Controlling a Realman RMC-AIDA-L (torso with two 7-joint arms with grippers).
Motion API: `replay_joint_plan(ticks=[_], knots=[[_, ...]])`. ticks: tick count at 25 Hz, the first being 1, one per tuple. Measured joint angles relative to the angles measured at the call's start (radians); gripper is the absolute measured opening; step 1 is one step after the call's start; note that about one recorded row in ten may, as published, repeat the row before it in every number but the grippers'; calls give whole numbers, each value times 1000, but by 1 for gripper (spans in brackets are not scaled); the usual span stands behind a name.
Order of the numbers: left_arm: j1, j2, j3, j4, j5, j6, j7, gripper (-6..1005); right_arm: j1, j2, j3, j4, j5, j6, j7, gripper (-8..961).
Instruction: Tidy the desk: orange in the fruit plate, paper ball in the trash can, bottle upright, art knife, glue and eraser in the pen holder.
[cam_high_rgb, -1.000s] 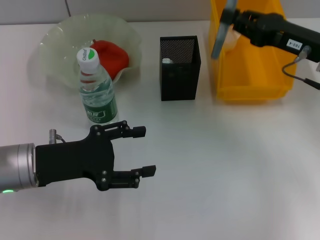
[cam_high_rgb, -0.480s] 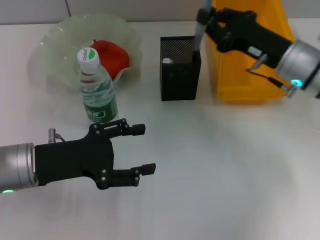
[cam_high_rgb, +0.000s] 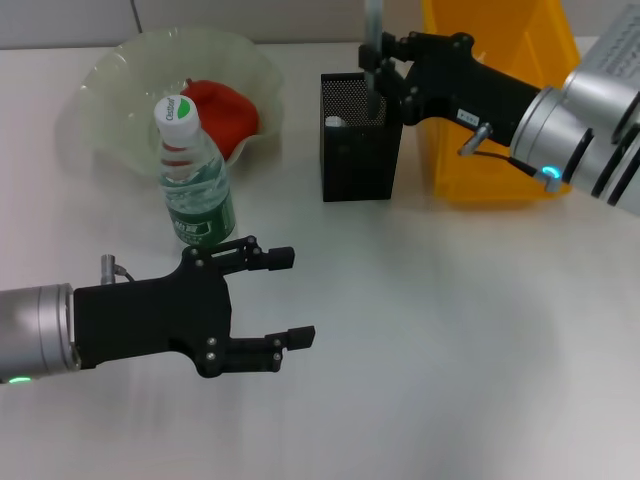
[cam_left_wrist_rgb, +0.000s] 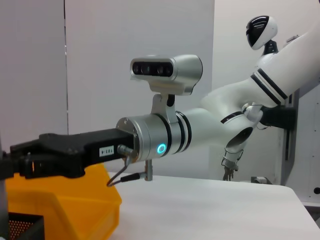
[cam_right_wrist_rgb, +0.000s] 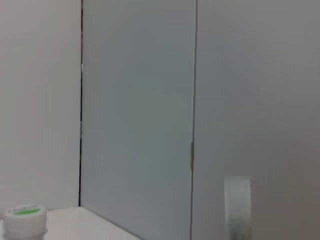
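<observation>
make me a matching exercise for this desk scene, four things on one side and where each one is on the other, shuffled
Things:
1. bottle
2. red fruit
3. right gripper
4. left gripper

Places:
A. in the pale green plate
B. above the black pen holder, holding a grey tool
C. upright in front of the plate
D. open, low over the table near the bottle

Pairs: 1-C, 2-A, 3-B, 4-D

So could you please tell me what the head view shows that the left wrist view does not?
Of the two, only the head view shows the left gripper, its jaws open, low over the table; the upright bottle; and the fruit plate. Only the left wrist view shows the robot's head. Both show the right gripper, the pen holder and the yellow bin.
</observation>
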Motion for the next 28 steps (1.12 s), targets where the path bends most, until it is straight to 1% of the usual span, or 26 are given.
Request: replay_joint_plan(ticks=[2, 9, 13, 15, 18, 19, 20, 21, 23, 24, 25, 26, 28], knots=[[-1, -1, 0, 0, 0, 0, 0, 810, 0, 0, 0, 5, 0, -1, -11, 156], [-2, -1, 0, 0, 0, 10, 0, 810, -12, 0, 11, 20, 4, -18, -25, 285], [-3, -1, 0, 0, 0, 11, 0, 810, -37, -1, 14, 15, 24, -65, -25, 358], [-4, 0, -3, -7, -3, 36, 0, 810, -65, -1, 15, 11, 68, -123, -19, 437], [-5, 2, -9, -10, -7, 61, 0, 810, -140, -1, 16, -11, 146, -230, -17, 555], [-5, 2, -11, -10, -11, 68, 0, 810, -165, -2, 15, -24, 159, -258, -7, 573], [-5, 3, -13, -10, -18, 74, 0, 810, -210, -5, 12, -58, 171, -290, 33, 591], [-3, 3, -14, -10, -25, 76, 0, 810, -210, -5, 12, -58, 171, -290, 33, 610], [0, 4, -14, -10, -34, 79, 0, 810, -254, -7, 6, -107, 170, -299, 90, 646], [2, 4, -14, -10, -37, 81, 0, 810, -276, -7, 5, -128, 169, -304, 117, 736], [3, 4, -14, -10, -40, 82, 0, 810, -318, -9, 1, -160, 158, -328, 154, 826], [3, 4, -14, -10, -41, 84, 0, 810, -318, -9, 1, -160, 158, -328, 154, 826], [3, 3, -14, -10, -42, 86, 0, 810, -360, -11, -1, -189, 115, -358, 177, 825]])
